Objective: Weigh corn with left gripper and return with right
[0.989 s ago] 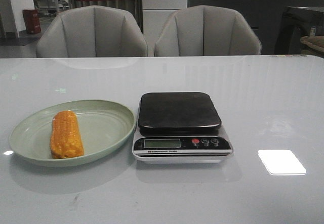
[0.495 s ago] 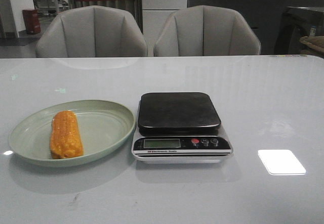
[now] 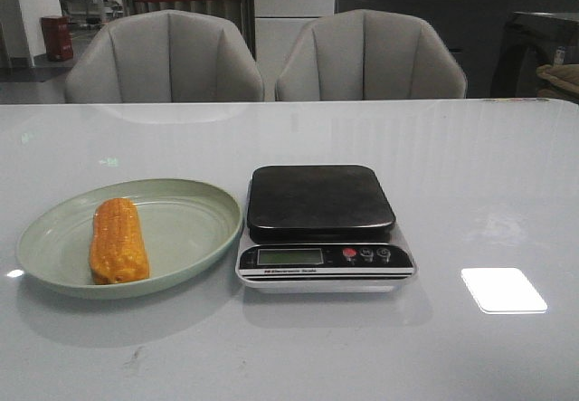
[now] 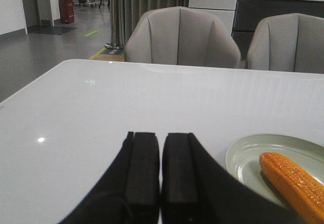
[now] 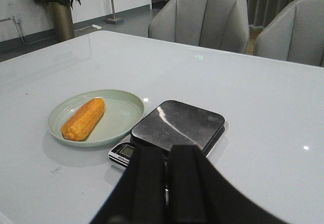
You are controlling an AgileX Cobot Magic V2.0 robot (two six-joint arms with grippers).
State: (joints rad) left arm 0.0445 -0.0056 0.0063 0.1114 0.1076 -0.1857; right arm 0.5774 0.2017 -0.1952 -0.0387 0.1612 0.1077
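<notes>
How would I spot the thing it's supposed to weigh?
On the white table sits a pale green plate, left of the black kitchen scale. The corn lies in it: the one orange-yellow, kernel-covered cob, the only bright thing there.

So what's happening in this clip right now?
Nothing is being handled yet. The orange-yellow corn cob lies in the pale green plate, left of the black-topped digital kitchen scale, whose platform holds nothing. The left end effector and the right end effector both hang over the white table, shut and holding nothing.
</notes>
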